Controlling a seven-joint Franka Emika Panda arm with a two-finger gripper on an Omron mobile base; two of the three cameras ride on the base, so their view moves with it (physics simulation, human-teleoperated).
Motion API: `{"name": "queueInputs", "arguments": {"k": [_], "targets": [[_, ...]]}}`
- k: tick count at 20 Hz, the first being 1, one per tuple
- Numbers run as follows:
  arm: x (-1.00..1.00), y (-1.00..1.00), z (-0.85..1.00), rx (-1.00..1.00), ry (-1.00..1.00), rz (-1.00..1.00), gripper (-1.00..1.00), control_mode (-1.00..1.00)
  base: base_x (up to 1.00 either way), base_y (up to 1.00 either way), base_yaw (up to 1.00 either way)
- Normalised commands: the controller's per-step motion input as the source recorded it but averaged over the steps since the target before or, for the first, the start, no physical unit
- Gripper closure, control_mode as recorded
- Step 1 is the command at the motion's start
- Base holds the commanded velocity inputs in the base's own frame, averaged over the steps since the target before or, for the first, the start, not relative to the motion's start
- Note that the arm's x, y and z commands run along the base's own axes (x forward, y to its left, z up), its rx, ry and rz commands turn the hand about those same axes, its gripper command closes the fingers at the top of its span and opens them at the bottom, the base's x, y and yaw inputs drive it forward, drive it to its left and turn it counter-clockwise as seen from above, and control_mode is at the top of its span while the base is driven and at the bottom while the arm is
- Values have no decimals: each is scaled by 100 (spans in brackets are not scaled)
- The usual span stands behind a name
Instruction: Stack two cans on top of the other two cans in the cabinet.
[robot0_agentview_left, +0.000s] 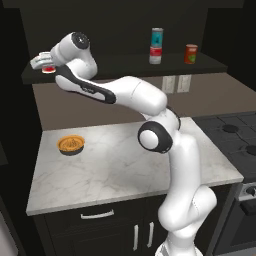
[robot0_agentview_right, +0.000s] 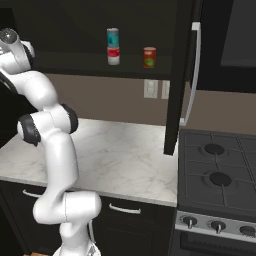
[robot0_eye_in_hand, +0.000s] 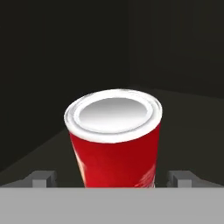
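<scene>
At the left end of the cabinet's shelf board (robot0_agentview_left: 125, 65) stands the bright red can (robot0_eye_in_hand: 114, 140), upright with a silver top. My gripper (robot0_eye_in_hand: 111, 179) is open, and its fingertips (robot0_eye_in_hand: 43, 178) sit on either side of the can's lower part without visibly touching it. From the left base, the gripper (robot0_agentview_left: 46, 66) is at that can (robot0_agentview_left: 49, 70). Farther right, the teal-blue can (robot0_agentview_left: 157, 36) stands on the red-and-white can (robot0_agentview_left: 156, 54). The darker red-orange can (robot0_agentview_left: 190, 54) stands alone to their right. The stack (robot0_agentview_right: 113, 46) and the lone can (robot0_agentview_right: 149, 57) also show from the right base.
An orange bowl-shaped item (robot0_agentview_left: 70, 144) sits on the marble counter (robot0_agentview_left: 125, 170) at the left. A stove (robot0_agentview_right: 220, 175) adjoins the counter on the right. An open black door with a silver handle (robot0_agentview_right: 192, 75) hangs right of the shelf.
</scene>
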Motion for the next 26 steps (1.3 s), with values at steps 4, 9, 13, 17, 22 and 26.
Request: {"name": "queueInputs", "arguments": {"k": [4, 9, 13, 17, 22, 26], "targets": [[16, 0, 0, 0, 0, 0, -100, -100, 0, 0, 0], [17, 1, -1, 0, 0, 0, -100, -100, 0, 0, 0], [12, 1, 0, 0, 0, 0, -100, -100, 0, 0, 0], [4, 1, -1, 0, 0, 0, -100, -100, 0, 0, 0], [2, 0, -1, 0, 0, 0, 100, -100, 0, 0, 0], [-3, -4, 0, 0, 0, 0, 100, -100, 0, 0, 0]]}}
